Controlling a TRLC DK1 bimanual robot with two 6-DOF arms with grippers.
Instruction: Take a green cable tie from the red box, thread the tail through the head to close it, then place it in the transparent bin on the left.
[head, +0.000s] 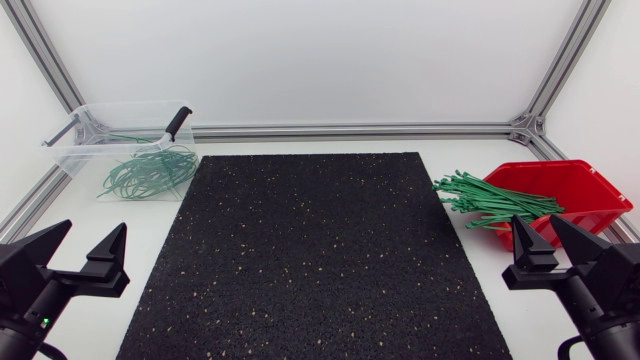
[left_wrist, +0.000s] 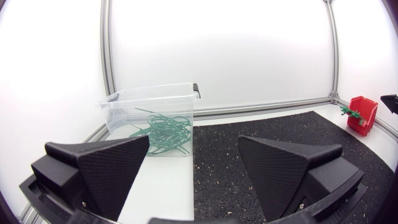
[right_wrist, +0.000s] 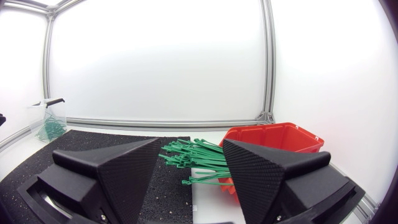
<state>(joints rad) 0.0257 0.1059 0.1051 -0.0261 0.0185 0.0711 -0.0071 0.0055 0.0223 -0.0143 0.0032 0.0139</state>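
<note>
A red box (head: 575, 190) at the right holds a bundle of green cable ties (head: 492, 200) whose ends stick out toward the mat. In the right wrist view the red box (right_wrist: 277, 139) and the cable ties (right_wrist: 196, 158) lie ahead of my right gripper (right_wrist: 189, 180). My right gripper (head: 548, 240) stands open and empty just in front of the box. The transparent bin (head: 125, 150) at the back left holds several closed green ties (head: 150, 172). My left gripper (head: 85, 255) is open and empty at the front left, with the bin (left_wrist: 152, 118) ahead of it.
A black speckled mat (head: 315, 255) covers the table's middle. A metal frame rail (head: 350, 130) runs along the back edge. The bin has a black handle clip (head: 178, 122) on its rim.
</note>
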